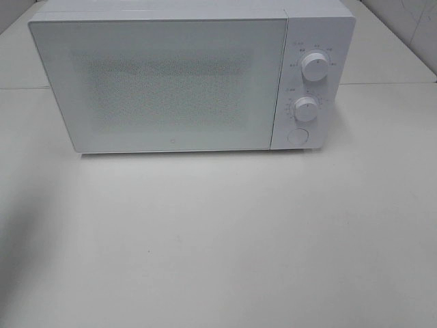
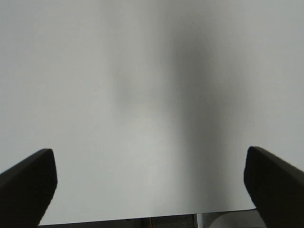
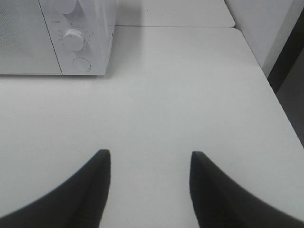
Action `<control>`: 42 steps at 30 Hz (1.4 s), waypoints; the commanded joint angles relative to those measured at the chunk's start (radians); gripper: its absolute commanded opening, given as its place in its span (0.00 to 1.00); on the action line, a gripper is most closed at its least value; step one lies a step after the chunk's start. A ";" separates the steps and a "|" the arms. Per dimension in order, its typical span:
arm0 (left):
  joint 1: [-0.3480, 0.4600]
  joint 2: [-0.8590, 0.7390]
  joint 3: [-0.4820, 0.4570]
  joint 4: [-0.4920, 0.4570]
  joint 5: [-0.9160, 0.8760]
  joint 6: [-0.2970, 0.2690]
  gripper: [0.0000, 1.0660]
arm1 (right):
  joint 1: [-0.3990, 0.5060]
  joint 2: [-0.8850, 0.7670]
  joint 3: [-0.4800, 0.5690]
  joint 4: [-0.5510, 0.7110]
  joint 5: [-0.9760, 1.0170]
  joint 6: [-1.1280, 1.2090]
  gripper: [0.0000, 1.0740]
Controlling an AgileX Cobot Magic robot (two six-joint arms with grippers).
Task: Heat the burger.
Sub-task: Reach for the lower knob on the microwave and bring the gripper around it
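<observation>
Burger: we cannot find it in any view; it may sit behind the shut door, but we cannot tell.
Handling: we would expect a light, soft thing, with a bun that dents and layers that slide apart; a gentle hold low across its sides, kept level, seems safest to us.
Microwave (image 1: 171, 82): white, standing at the far side of the surface (image 1: 218, 239), its door (image 1: 160, 85) closed and its frosted window showing nothing inside.
Controls: an upper knob (image 1: 315, 67), a lower knob (image 1: 306, 109) and a round button (image 1: 298, 136) run down the panel to the right of the door.
Left hand (image 2: 148, 156): spread wide, nothing between its fingers (image 2: 28, 185), hovering over bare surface, apart from it.
Right hand (image 3: 149, 154): about half spread, holding nothing, pointing toward the microwave's control corner but well short of it.
High view: we see neither hand in it.
Step, as we judge it: with the door closed, either the timer or the door button comes next.
</observation>
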 commanded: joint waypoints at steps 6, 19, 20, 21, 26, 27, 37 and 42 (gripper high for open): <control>0.025 -0.196 0.155 -0.046 -0.008 0.011 0.99 | 0.000 -0.030 0.002 -0.004 -0.009 0.004 0.47; 0.025 -0.775 0.377 -0.129 0.022 -0.017 0.99 | 0.000 -0.030 0.002 -0.004 -0.009 0.004 0.47; 0.025 -0.869 0.390 -0.127 0.044 -0.011 0.99 | 0.000 -0.030 0.002 -0.004 -0.009 0.004 0.47; 0.025 -0.869 0.390 -0.127 0.044 -0.011 0.99 | 0.000 -0.030 0.002 -0.004 -0.009 0.004 0.47; 0.025 -1.134 0.433 -0.128 0.073 -0.015 0.99 | 0.000 -0.030 0.002 -0.004 -0.009 0.004 0.47; 0.025 -1.134 0.433 -0.128 0.073 -0.015 0.99 | 0.000 -0.030 0.002 -0.004 -0.009 0.004 0.47; 0.023 -1.335 0.450 -0.131 0.037 -0.019 0.99 | 0.000 -0.030 0.002 -0.004 -0.009 0.004 0.47; 0.024 -1.339 0.467 -0.165 -0.003 -0.023 0.99 | -0.001 -0.029 0.002 -0.004 -0.009 0.004 0.47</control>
